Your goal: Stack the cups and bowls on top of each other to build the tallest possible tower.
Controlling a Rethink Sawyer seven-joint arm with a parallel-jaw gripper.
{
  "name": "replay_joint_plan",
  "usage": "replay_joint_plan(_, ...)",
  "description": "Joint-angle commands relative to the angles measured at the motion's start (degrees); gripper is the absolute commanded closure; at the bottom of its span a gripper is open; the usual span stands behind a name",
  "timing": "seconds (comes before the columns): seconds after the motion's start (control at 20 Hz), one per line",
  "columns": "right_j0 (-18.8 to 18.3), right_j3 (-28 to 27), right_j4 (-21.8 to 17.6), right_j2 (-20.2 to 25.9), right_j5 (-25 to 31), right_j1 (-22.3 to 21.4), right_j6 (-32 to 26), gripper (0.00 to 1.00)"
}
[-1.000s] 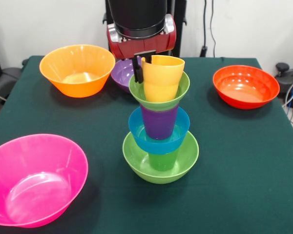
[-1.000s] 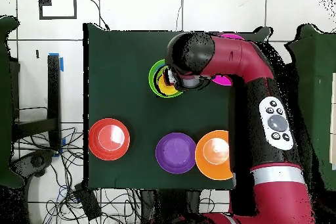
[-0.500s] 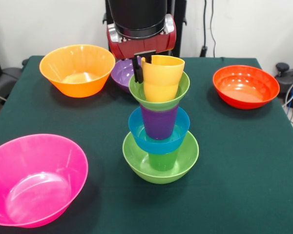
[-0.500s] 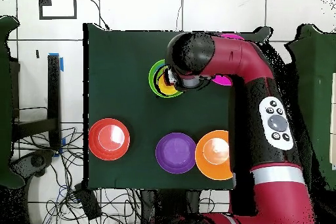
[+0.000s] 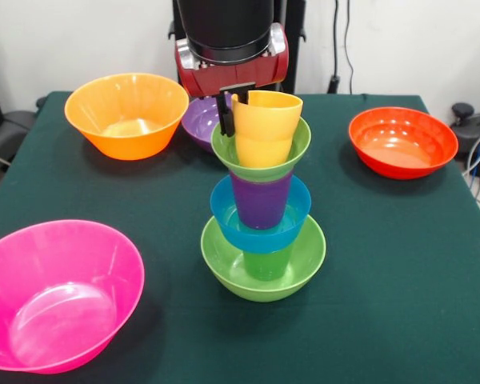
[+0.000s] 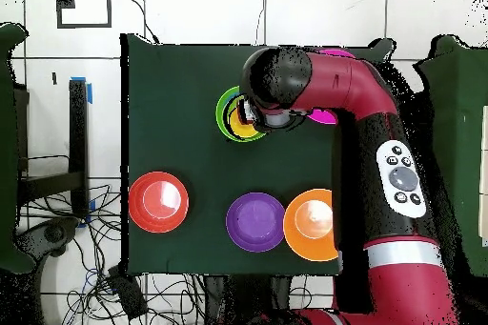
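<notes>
The tower stands mid-table: lime-green bowl, green cup, blue bowl, purple cup, small green bowl. A yellow-orange cup sits in the small green bowl, leaning slightly. My gripper comes down from above; one black finger lies against the cup's left wall, the other is inside the cup. In the overhead view the gripper covers most of the tower.
A large pink bowl is front left. An orange bowl and a purple bowl are at the back left. A red-orange bowl is back right. The arm reaches over the table edge.
</notes>
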Motion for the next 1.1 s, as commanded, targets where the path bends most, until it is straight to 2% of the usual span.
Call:
replay_joint_plan(0.05,0.81,4.73,-2.14,-1.0,-0.92,2.1,1.84,1.0)
replay_joint_plan(1.1,-0.14,6.51,-2.24,-0.79,-1.91,1.48,0.64,1.0)
